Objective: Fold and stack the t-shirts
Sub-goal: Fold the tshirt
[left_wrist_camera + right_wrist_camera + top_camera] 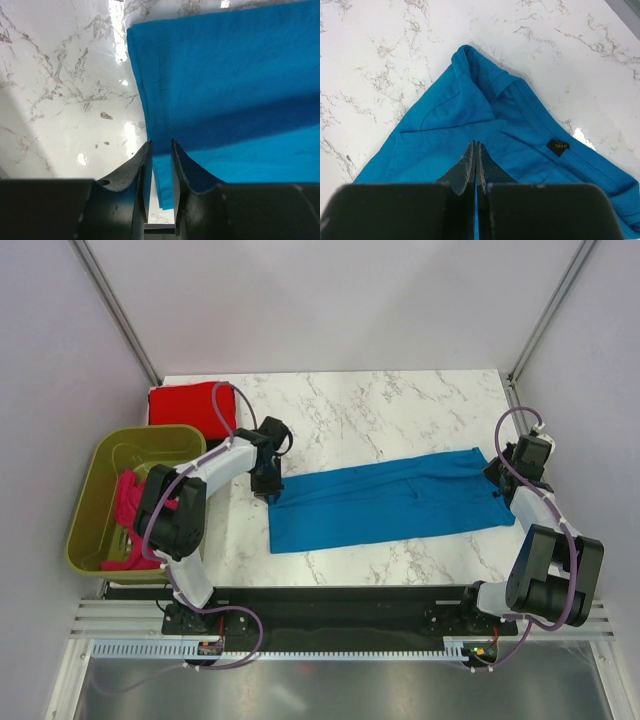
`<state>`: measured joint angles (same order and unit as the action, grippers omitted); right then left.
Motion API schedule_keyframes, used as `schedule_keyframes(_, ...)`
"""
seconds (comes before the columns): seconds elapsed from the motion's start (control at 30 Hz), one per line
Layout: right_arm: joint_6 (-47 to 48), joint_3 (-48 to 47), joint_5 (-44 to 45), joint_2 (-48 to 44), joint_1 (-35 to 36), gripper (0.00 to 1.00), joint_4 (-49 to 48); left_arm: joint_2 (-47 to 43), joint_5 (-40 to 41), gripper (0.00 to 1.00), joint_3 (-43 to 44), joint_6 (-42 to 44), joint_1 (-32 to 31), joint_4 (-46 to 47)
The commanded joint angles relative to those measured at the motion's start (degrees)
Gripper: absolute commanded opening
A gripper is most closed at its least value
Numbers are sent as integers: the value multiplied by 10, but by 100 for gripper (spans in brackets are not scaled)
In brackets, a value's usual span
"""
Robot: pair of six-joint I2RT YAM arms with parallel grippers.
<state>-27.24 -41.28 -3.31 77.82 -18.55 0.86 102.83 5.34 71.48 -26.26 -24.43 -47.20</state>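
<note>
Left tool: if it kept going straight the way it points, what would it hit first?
The left tool would first meet the blue t-shirt, whose edge sits right at its tip; the marble table likely lies just beneath.

White marble tabletop (380, 410), plain lilac walls (340, 300), metal posts (115, 310)

A blue t-shirt (230, 85) fills the upper right of the frame. Its folded edge runs from top centre down to the left gripper (161, 144) at bottom centre, whose jaws stand slightly apart. The marble table (60, 90) covers the left.
</note>
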Motion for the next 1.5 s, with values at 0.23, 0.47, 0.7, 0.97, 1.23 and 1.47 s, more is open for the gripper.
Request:
schedule_keyframes(0.23, 4, -13, -12, -7, -2, 0, -10, -24, -91, 33, 8, -50, 43, -11)
schedule_keyframes(0.47, 4, -12, -14, -1, -2, 0, -10, -27, -101, 32, 5, -52, 44, -11)
schedule_keyframes(0.7, 4, -14, -16, 0, -3, 0, -10, -23, -87, 29, -8, -49, 43, -14)
schedule_keyframes(0.97, 5, -14, -13, 1, -3, 0, 4, -17, -83, 28, -15, -37, 43, -16)
schedule_keyframes(1.23, -3, 6, -13, -19, -2, 0, -4, 0, -69, 24, -21, -38, 42, -7)
schedule_keyframes(1.47, -18, 56, -34, -66, -2, 0, -91, 18, -61, 23, -21, -39, 42, -3)
